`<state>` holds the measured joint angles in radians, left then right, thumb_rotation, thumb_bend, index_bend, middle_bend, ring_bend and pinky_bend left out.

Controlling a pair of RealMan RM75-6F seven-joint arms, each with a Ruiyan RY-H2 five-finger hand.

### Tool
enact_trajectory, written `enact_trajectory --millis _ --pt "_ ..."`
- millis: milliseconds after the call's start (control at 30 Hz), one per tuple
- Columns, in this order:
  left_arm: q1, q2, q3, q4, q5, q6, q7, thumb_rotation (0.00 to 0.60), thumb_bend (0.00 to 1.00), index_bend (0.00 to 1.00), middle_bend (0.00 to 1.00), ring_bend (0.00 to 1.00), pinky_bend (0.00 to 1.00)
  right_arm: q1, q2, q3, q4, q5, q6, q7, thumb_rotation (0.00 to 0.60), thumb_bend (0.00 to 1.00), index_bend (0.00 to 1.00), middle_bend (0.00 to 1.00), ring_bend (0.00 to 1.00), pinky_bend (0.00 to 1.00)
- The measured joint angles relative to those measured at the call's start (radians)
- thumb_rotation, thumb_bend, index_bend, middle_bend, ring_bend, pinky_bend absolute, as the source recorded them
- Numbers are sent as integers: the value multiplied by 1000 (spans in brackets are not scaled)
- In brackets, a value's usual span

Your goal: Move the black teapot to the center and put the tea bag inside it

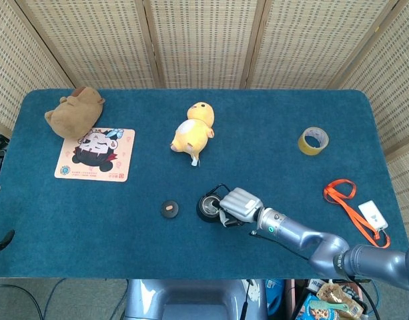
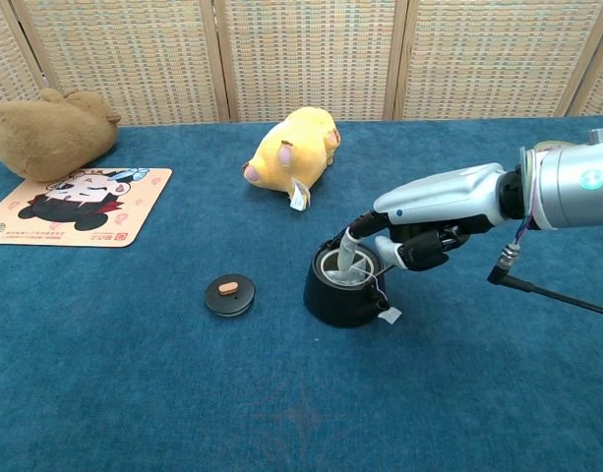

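Head view: your right hand (image 1: pixel 239 205), silver and grey, sits low over the blue cloth table (image 1: pixel 271 127), pressed against the right side of the small round black teapot (image 1: pixel 208 207); whether its fingers close on anything cannot be told from here. Just left of the hand past the pot lies the flat black teapot lid (image 1: pixel 169 209). Up and left of the hand is the yellow plush chick (image 1: pixel 192 133); well apart to the far left are the brown plush bear (image 1: pixel 73 112) and the printed cartoon mat (image 1: pixel 95 155). Well right of the hand: the roll of yellow tape (image 1: pixel 313 141), the orange lanyard (image 1: pixel 344 197) with its white card (image 1: pixel 373 215). Your left hand is only partly seen, at the far left edge. Chest view: your right hand (image 2: pixel 419 236) has one finger (image 2: pixel 348 255) extended down into the open mouth of the pot (image 2: pixel 342 290), pressing the white tea bag (image 2: pixel 348 274) inside; the other fingers are curled in, holding nothing. The bag's paper tag (image 2: pixel 389 315) hangs outside by its string, on the cloth below the hand. Lid (image 2: pixel 229 294) lies left of the pot.
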<state>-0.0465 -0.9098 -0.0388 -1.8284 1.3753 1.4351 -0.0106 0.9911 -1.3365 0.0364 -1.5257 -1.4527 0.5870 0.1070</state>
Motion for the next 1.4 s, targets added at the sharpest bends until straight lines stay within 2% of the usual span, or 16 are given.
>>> enact_trajectory --millis 367,733,967,1100,1400 --pt "1 -1 -1 3 -1 -1 -5 600 315 0 0 0 0 -1 -21 3 13 35 1 -66 121 965 255 963 881 911" --pt "0 3 -4 -5 4 5 -5 600 315 0 0 0 0 -33 63 15 -79 39 68 -83 121 964 255 950 881 911" --pt "5 12 -5 -14 7 15 -10 600 315 0 0 0 0 -89 123 23 -131 55 158 -95 78 964 255 876 860 911" --pt "9 15 -3 -18 12 22 -12 600 315 0 0 0 0 -139 144 27 -149 67 236 -98 18 964 255 815 806 911" --pt "13 13 1 -16 6 19 -17 600 315 0 0 0 0 -257 178 29 -166 102 385 -133 0 954 252 684 670 846"
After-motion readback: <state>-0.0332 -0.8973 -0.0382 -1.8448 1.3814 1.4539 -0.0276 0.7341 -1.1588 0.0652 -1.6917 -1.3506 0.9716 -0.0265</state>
